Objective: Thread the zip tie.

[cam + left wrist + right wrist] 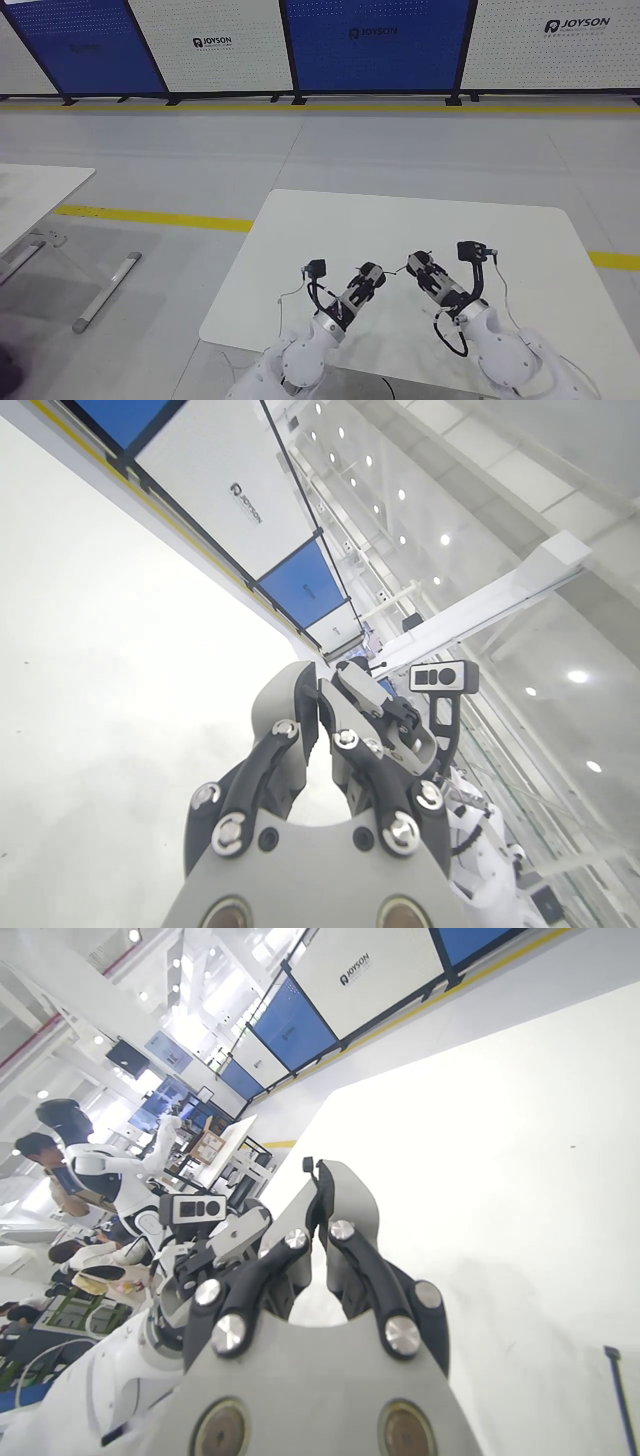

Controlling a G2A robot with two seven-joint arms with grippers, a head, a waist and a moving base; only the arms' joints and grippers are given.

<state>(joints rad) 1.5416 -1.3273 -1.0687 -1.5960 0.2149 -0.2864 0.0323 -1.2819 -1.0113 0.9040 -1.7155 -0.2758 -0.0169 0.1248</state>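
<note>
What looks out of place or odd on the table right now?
Only one thing: a loose black strip, seemingly a spare zip tie, lies on the white table near the right arm, untouched. The right gripper is shut on another zip tie.

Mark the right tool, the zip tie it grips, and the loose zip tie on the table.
right tool (319,1178), right wrist view, between its fingertips.
held zip tie (307,1163), right wrist view, its head.
loose zip tie (619,1388), right wrist view, its strap.

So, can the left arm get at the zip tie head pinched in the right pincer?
Probably yes: the left pincer, jaws shut, sits nearly tip to tip with the right pincer holding the zip tie head, only thin zip tie ends between.
</note>
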